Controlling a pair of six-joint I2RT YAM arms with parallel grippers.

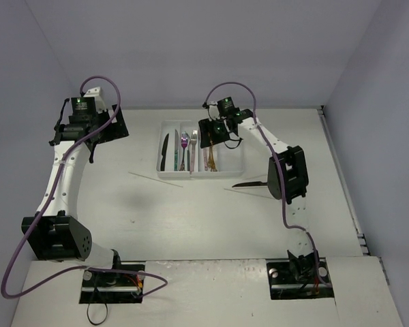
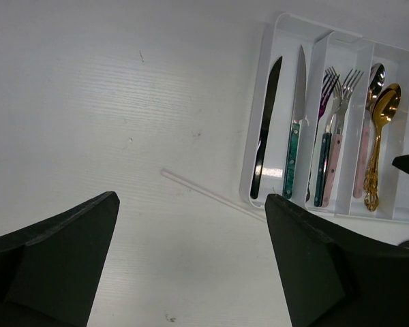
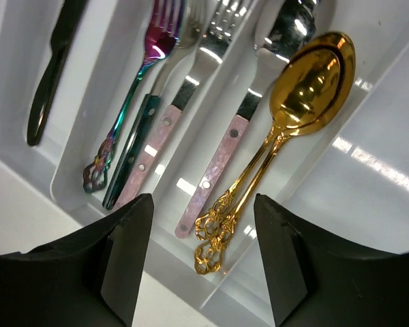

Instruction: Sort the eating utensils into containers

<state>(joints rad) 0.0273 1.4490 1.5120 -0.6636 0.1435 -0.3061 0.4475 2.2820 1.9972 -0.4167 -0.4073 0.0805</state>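
The white cutlery tray (image 1: 232, 155) holds a black knife (image 2: 264, 136), a teal-handled knife (image 2: 294, 129), forks and spoons in its long compartments. My right gripper (image 3: 203, 204) is open and empty, low over the tray's near end, above two gold spoons (image 3: 307, 88) and a pink-handled spoon (image 3: 221, 163). An iridescent fork (image 3: 133, 95) and a pink-handled fork (image 3: 163, 133) lie left of them. My left gripper (image 2: 191, 204) is open and empty, above bare table left of the tray. A pale chopstick (image 2: 204, 194) lies ahead of it.
A black knife (image 1: 249, 183) lies on the table right of the tray's near corner, beside the right arm's elbow. A second chopstick (image 1: 242, 191) lies near it. The tray's rightmost compartment (image 3: 375, 136) is bare. Walls close the table on three sides.
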